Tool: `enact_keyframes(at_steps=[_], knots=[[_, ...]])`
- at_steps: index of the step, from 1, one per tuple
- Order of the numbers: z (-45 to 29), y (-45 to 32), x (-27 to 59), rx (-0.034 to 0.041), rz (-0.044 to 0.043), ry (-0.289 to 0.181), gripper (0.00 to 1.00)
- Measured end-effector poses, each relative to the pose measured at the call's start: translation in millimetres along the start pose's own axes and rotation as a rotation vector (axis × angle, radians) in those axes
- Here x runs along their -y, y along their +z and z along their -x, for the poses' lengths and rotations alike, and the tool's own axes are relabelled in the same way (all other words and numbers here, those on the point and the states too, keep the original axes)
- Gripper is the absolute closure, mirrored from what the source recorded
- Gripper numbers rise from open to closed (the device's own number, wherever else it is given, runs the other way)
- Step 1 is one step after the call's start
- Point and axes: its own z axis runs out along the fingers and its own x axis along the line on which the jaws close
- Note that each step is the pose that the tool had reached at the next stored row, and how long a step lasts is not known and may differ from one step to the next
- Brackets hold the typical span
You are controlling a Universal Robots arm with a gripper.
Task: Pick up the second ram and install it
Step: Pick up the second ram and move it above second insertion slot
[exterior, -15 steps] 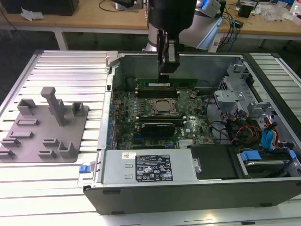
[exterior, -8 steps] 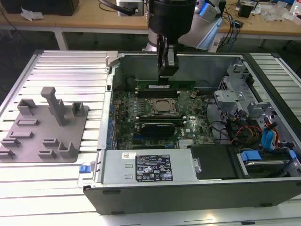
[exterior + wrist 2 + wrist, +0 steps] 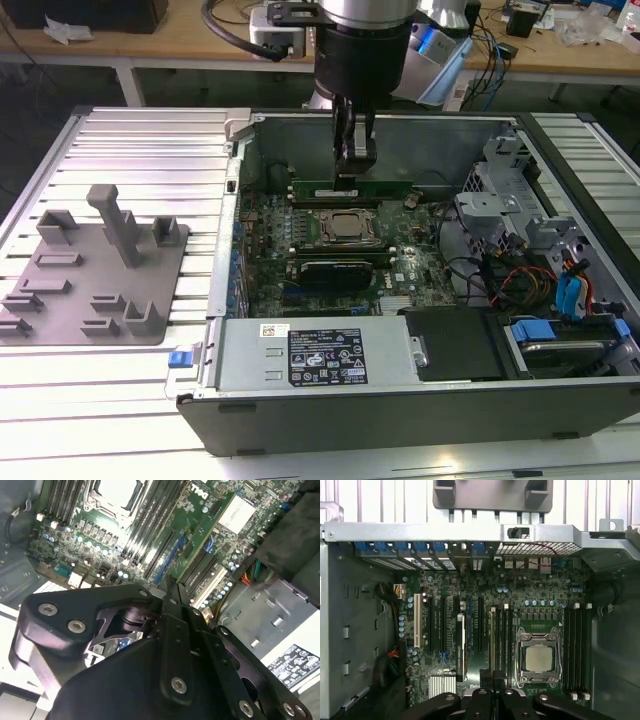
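In the exterior view the gripper hangs at upper centre, its jaws pinched shut on the top edge of the second ram. The stick lies level, just above the processor socket in the frame, inside the open computer case. The case rests on a ribbed metal table. A grey tray sits at left, and a workbench runs along the top.

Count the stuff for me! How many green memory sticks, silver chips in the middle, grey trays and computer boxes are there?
Green memory sticks: 2, the second ram in the end effector and another stick
Silver chip: 1
Grey tray: 1
Computer box: 1
Total: 5
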Motion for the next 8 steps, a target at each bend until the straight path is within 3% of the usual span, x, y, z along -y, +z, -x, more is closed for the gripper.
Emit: enact_keyframes(at_steps=[8], knots=[[2.3,21.6,-0.1,0.0075,-0.0001,0.000,0.91]])
